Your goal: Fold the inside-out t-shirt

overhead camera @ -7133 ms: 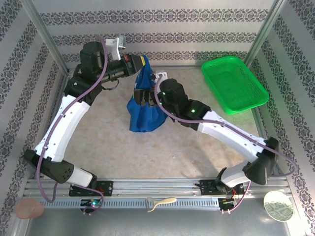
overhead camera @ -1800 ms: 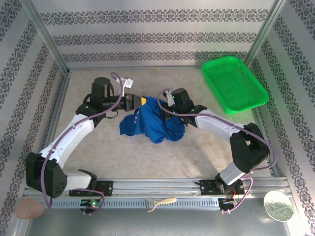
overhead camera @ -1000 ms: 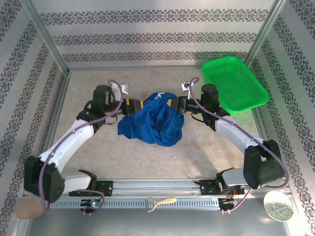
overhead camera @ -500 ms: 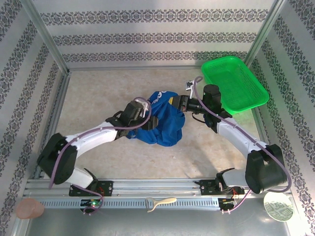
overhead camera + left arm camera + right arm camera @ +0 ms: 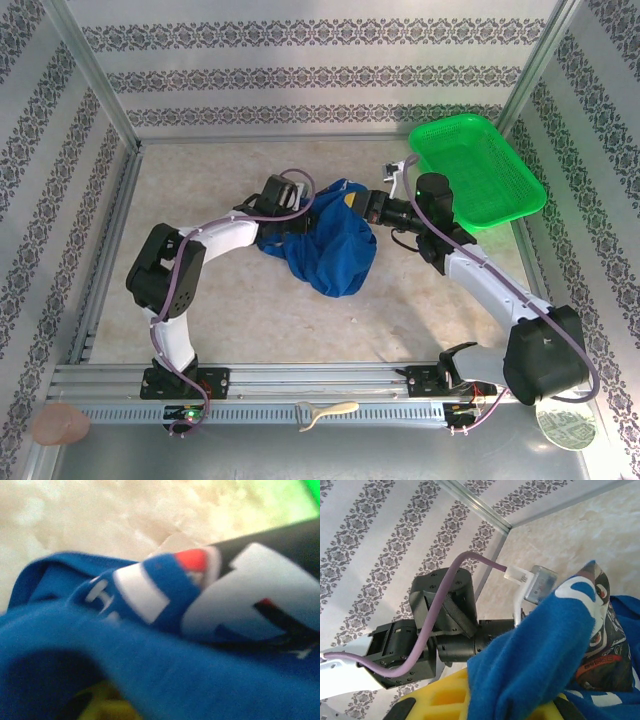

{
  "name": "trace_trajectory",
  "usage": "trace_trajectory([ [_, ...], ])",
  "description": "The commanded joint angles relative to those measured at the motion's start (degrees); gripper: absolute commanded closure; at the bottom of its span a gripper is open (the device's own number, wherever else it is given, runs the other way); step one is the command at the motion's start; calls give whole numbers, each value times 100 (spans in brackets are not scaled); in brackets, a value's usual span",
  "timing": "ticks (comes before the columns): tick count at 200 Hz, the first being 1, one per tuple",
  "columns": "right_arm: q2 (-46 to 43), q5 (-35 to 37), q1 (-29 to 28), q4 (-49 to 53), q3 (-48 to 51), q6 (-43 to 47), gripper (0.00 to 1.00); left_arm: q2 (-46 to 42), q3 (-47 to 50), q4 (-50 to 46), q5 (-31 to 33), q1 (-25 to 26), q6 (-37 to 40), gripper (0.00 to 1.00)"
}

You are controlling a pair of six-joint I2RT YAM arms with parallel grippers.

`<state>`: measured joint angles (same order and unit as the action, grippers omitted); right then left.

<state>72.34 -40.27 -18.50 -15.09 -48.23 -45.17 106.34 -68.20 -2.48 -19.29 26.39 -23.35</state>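
Note:
The royal-blue t-shirt lies bunched in a heap mid-table, white lettering showing on a fold. My left gripper is pushed into the heap's upper left, and blue cloth drapes across its jaws. One yellow finger peeks out beneath, and the jaws are shut on the fabric. My right gripper is at the heap's upper right, shut on a raised fold of the t-shirt between its yellow fingers. The two grippers face each other a short way apart.
A green mesh basket stands at the back right, close behind the right wrist. Patterned walls and metal posts close in the table. The left elbow juts out left. Small items lie beyond the front rail.
My left arm folded its elbow back and drove its gripper into the shirt's upper left, then closed. The right gripper closed on the shirt, shifting slightly. The heap was drawn a little to the right.

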Motion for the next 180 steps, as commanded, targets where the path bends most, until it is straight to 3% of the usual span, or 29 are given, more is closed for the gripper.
trace_trajectory([
  [1,-64,598,43,237,15,2,100,-377,-81,349,-1604,-370,-179,100],
  [17,52,982,98,403,41,43,100,-825,77,580,-2404,-661,-537,100],
  [42,363,1532,198,554,65,44,100,-1371,468,1794,-3560,-1075,-1783,100],
  [61,608,1986,264,804,-31,68,100,-1477,871,3877,-4363,-1287,-3348,100],
  [80,689,2356,251,1344,-245,254,53,-1179,1030,6315,-4788,-1337,-5265,100],
  [94,386,2660,125,1758,-324,411,42,-797,1009,8343,-4782,-1330,-6856,100],
  [99,189,2822,34,1905,-332,473,40,-720,963,8446,-4817,-1336,-7123,100],
  [144,-1655,4343,-1374,2923,-206,684,37,-1054,1183,8002,-4872,-1312,-6788,100],
  [180,-1333,5225,-2394,2911,-549,1078,21,-1517,1340,6697,-4833,-1178,-5856,100],
])
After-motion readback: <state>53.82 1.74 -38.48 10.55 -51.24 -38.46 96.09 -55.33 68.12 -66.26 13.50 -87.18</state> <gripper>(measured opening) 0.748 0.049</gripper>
